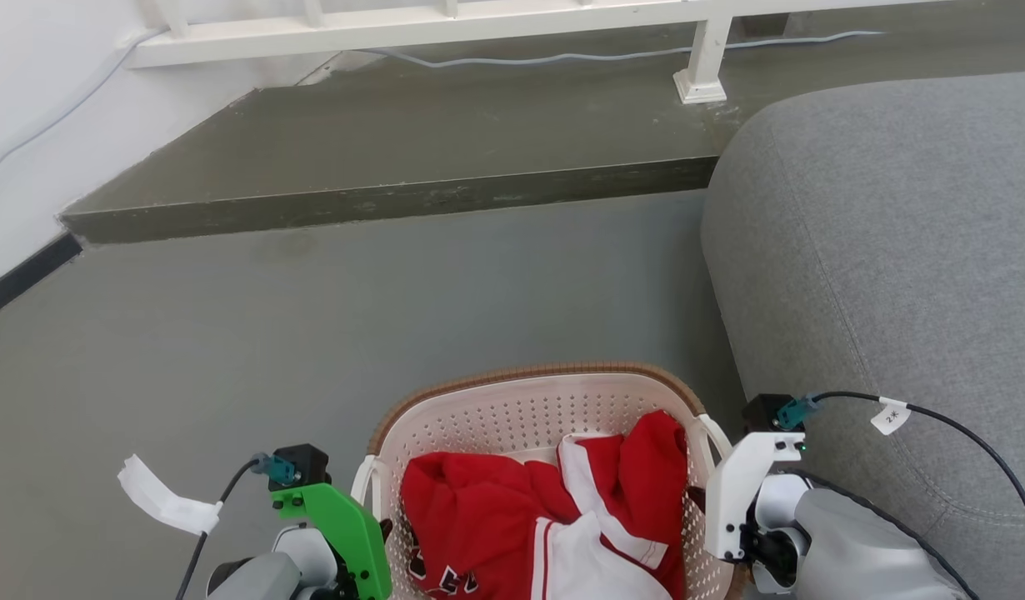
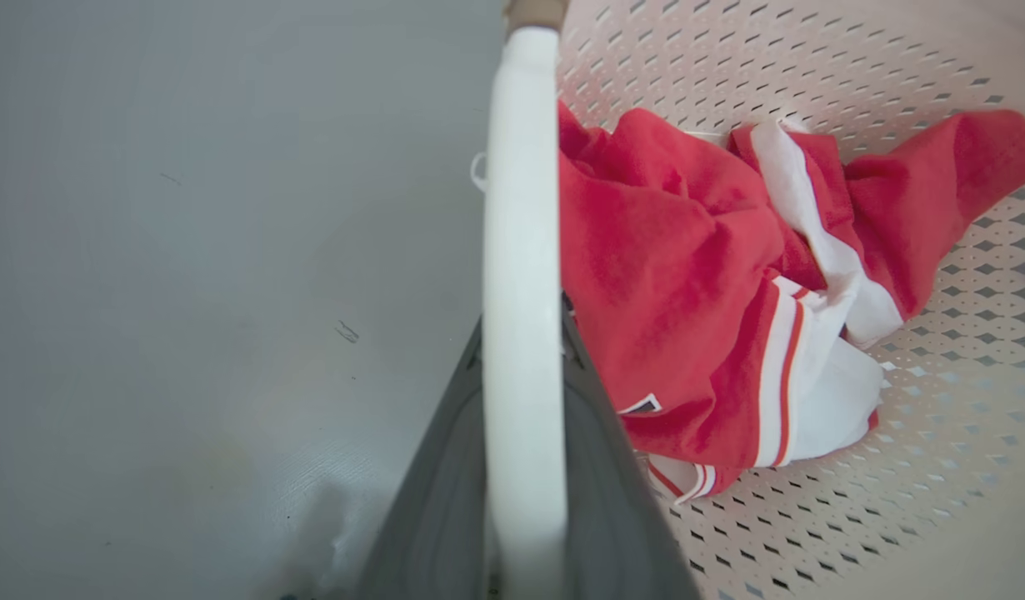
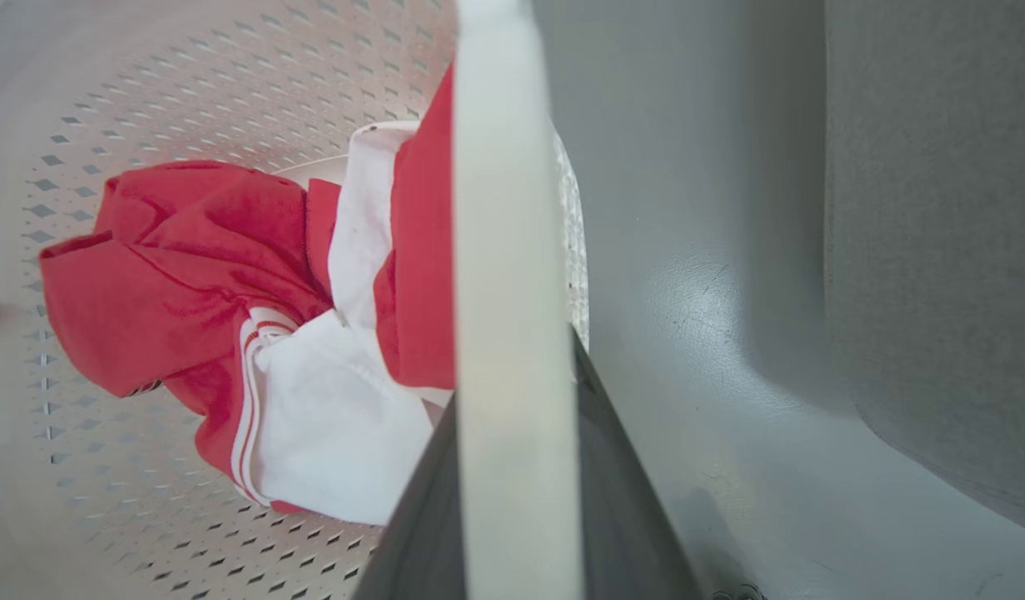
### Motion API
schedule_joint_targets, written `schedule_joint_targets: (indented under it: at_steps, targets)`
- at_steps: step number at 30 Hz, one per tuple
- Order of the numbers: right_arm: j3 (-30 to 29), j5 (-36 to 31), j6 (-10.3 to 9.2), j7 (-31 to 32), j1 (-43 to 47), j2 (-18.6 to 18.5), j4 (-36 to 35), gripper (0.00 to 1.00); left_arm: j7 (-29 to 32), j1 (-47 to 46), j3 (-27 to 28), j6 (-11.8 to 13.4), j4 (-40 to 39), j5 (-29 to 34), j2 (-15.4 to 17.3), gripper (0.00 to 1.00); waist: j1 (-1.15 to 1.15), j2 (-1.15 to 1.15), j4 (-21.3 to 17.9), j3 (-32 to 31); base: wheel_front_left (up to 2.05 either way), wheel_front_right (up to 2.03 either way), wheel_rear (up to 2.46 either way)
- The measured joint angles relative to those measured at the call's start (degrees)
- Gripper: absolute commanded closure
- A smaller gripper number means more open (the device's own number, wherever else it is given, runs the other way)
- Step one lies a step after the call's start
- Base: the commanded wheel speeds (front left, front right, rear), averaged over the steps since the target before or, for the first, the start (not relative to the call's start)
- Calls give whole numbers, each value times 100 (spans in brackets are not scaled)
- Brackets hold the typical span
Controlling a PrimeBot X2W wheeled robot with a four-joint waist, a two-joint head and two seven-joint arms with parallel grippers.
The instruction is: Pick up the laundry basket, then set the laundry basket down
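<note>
One laundry basket, red-and-white clothing inside, lies close beside a grey sofa in our head view; our left wrist view has the left gripper seemingly pinching its white handle, and our right wrist view shows the right gripper pinching the other handle.

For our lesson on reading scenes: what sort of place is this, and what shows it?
Probably a home living area: a grey sofa, a laundry basket holding red-and-white clothes, and a white railing beyond a raised step.
</note>
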Motion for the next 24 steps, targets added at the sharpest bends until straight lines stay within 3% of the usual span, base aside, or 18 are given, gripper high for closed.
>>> schedule_joint_targets:
  at_steps: [9,24]
  targets:
    - [11,1,1,-48,-130,-1,5,100,-118,-50,2,0,-25,-27,20,100,0,0,-14,242,0,0,0]
    - [-51,-29,1,-711,-735,-9,-5,100,-650,-676,86,0,-201,22,168,100,0,0,-61,1144,0,0,0]
